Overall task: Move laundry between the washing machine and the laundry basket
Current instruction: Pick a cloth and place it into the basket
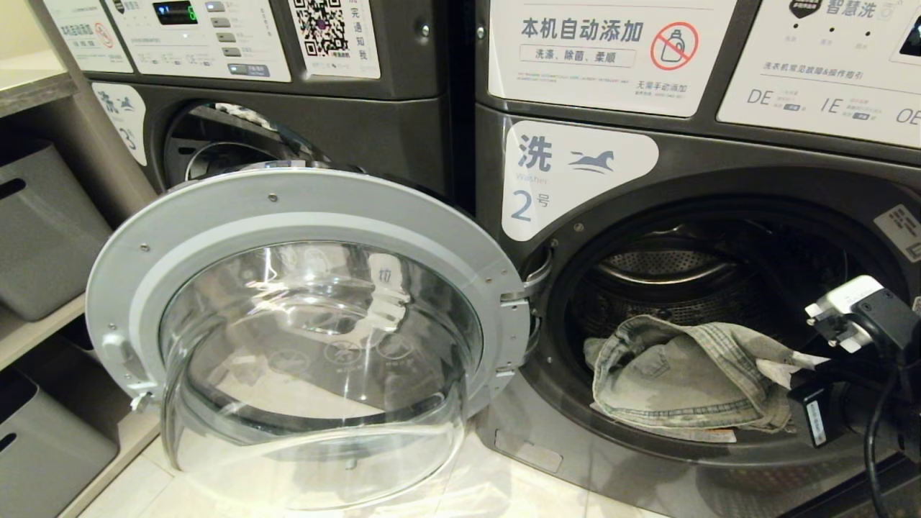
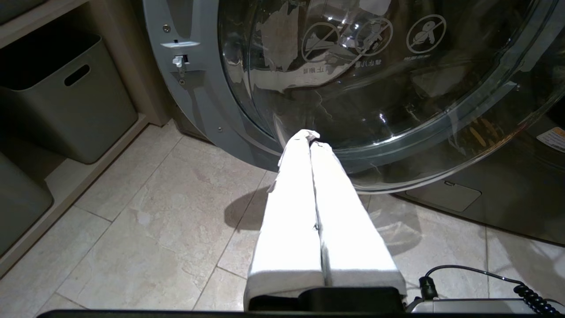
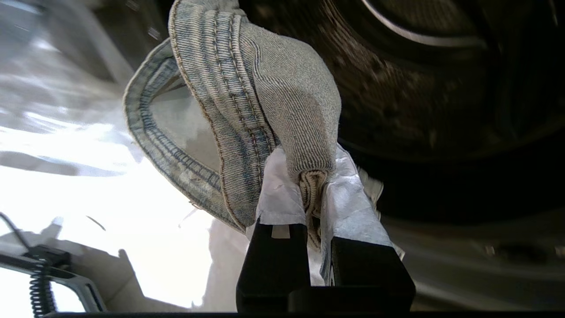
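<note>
The washing machine [image 1: 575,180] marked "2" stands open, its round glass door [image 1: 309,331] swung out to the left. A faded blue-grey denim piece of laundry [image 1: 676,374] hangs over the lip of the drum mouth. My right gripper [image 1: 791,365] comes in from the right at the drum opening, shut on a bunched fold of that denim laundry [image 3: 265,101]; its white-wrapped fingers [image 3: 282,194] pinch the cloth between them. My left gripper [image 2: 311,140] is shut and empty, low over the tile floor just under the glass door [image 2: 397,79]. The laundry basket is out of view.
A like machine marked "3" [image 1: 216,144] stands at the left, behind the open door. Grey storage bins [image 1: 43,230] sit on shelves at the far left, one also in the left wrist view as a grey bin [image 2: 66,97]. Pale tile floor [image 2: 132,229] lies below.
</note>
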Available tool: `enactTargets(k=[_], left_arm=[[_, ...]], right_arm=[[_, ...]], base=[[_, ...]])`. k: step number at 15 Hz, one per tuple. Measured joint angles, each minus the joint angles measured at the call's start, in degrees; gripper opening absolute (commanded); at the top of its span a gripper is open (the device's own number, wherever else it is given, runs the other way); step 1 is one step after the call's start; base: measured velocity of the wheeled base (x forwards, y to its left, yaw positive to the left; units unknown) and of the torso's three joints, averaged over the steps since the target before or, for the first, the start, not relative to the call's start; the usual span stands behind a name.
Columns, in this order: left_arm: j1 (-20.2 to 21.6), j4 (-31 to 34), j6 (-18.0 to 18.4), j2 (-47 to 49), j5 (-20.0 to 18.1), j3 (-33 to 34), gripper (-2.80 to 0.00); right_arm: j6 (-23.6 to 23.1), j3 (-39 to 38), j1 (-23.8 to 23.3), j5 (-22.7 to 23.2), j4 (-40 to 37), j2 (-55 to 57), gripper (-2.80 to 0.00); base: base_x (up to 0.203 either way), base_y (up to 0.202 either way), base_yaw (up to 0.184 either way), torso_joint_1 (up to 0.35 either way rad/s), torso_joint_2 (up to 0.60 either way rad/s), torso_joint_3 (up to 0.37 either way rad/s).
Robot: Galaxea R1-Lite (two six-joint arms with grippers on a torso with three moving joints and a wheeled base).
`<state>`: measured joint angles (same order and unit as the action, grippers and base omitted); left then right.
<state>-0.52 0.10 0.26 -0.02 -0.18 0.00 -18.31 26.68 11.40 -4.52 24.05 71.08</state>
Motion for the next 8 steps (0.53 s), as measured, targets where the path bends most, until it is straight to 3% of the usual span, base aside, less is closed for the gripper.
enactTargets(k=[8], left_arm=[[0.0, 0.01, -0.01, 0.0, 0.01, 0.0, -2.8]], right_arm=[[-1.15, -1.08, -0.07, 1.7, 0.34, -4.64, -2.8]], base=[[0.0, 0.0, 0.0, 0.0, 0.0, 0.0]])
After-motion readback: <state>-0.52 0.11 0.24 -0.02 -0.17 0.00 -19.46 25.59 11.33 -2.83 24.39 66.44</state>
